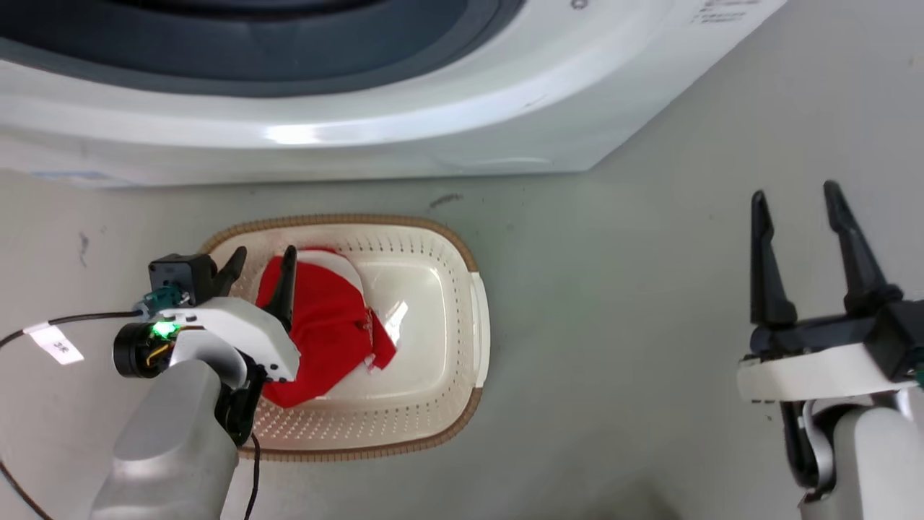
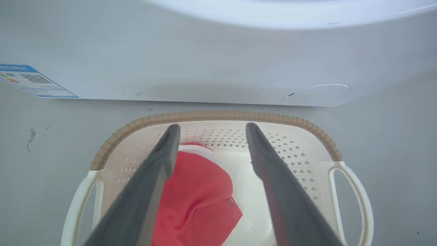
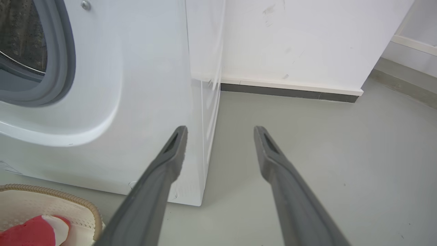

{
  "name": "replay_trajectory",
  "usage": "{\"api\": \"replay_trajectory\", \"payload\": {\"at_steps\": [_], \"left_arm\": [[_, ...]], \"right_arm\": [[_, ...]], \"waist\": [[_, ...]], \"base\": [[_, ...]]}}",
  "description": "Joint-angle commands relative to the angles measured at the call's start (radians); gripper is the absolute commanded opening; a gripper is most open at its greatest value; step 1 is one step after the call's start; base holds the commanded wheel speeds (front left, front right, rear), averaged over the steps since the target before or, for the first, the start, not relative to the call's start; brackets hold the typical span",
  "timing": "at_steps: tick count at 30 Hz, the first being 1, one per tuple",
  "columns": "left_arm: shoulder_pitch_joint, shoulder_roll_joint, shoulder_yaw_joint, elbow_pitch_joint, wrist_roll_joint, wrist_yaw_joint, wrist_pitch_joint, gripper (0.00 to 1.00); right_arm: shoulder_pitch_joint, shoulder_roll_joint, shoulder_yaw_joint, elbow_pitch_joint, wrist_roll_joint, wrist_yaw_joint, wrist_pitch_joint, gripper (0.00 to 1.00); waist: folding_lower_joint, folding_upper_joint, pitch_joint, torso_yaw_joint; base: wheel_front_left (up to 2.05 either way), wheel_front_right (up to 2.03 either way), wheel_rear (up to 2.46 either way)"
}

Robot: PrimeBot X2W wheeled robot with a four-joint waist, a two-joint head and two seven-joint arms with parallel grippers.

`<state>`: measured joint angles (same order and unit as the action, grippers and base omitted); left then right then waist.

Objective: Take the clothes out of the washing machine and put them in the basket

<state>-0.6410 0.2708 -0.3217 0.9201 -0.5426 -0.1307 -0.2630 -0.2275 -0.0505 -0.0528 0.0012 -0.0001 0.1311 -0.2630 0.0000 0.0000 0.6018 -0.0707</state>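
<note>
Red clothes (image 1: 325,328) with white trim lie in the left half of the cream basket (image 1: 440,426), which stands on the floor in front of the white washing machine (image 1: 404,108). My left gripper (image 1: 262,258) hovers open over the basket's left side, above the red clothes (image 2: 201,201), with nothing between its fingers. Its view looks down into the basket (image 2: 300,150). My right gripper (image 1: 794,202) is open and empty over bare floor at the far right. The right wrist view takes in the washing machine (image 3: 136,102), its grey-ringed port at the left, and a corner of the basket (image 3: 85,208) with clothes (image 3: 30,232).
Grey floor (image 1: 650,325) stretches to the right of the basket. A black cable (image 1: 79,318) with a white tag runs from my left wrist. A white wall with a dark skirting (image 3: 290,90) stands beyond the washer's side.
</note>
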Motion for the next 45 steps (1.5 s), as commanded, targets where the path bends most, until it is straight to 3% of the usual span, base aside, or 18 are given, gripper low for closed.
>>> {"api": "replay_trajectory", "payload": {"at_steps": [1,6,13,23,29,37,42,45], "left_arm": [[0.018,0.003,-0.001,-0.009,0.008,0.0,-0.003,1.0],[0.126,0.037,0.027,-0.166,0.048,0.0,-0.003,1.0],[0.179,0.072,0.022,-0.308,0.08,0.0,-0.003,1.0],[0.006,0.194,-0.012,-0.426,0.032,0.0,0.068,1.0],[-0.177,0.292,-0.016,-0.456,-0.005,0.0,0.208,1.0],[-0.462,0.412,-0.052,-0.384,-0.087,0.0,0.474,1.0],[-0.634,0.438,-0.068,-0.319,-0.171,0.0,0.669,1.0],[-0.718,0.426,-0.064,-0.266,-0.201,0.008,0.766,1.0]], "right_arm": [[0.013,0.0,0.005,0.007,0.002,-0.001,-0.003,1.0],[0.058,0.0,0.018,0.049,0.034,-0.001,-0.003,1.0],[0.079,0.0,0.023,0.06,0.054,-0.001,-0.003,1.0],[0.079,0.0,0.034,0.053,0.111,-0.001,-0.003,1.0],[0.056,0.001,0.053,0.048,0.147,-0.001,-0.003,1.0],[0.022,0.001,0.112,0.034,0.21,-0.001,-0.003,1.0],[0.013,0.001,0.142,0.032,0.238,-0.001,-0.003,1.0],[0.007,0.001,0.163,0.03,0.248,-0.001,-0.003,1.0]], "waist": [[0.0,0.0,-0.048,0.003],[0.0,0.0,-0.169,-0.022],[0.0,0.0,-0.213,-0.048],[0.0,0.0,-0.145,-0.141],[0.0,0.0,-0.057,-0.203],[0.0,0.0,0.062,-0.291],[0.0,0.0,0.122,-0.333],[0.0,0.0,0.144,-0.354]], "base": [[0.0,0.0,0.0],[0.0,0.0,0.0],[0.0,0.0,0.0],[0.0,0.0,0.0],[0.0,0.0,0.0],[0.0,0.0,0.0],[0.0,0.0,0.0],[0.0,0.0,0.0]]}}
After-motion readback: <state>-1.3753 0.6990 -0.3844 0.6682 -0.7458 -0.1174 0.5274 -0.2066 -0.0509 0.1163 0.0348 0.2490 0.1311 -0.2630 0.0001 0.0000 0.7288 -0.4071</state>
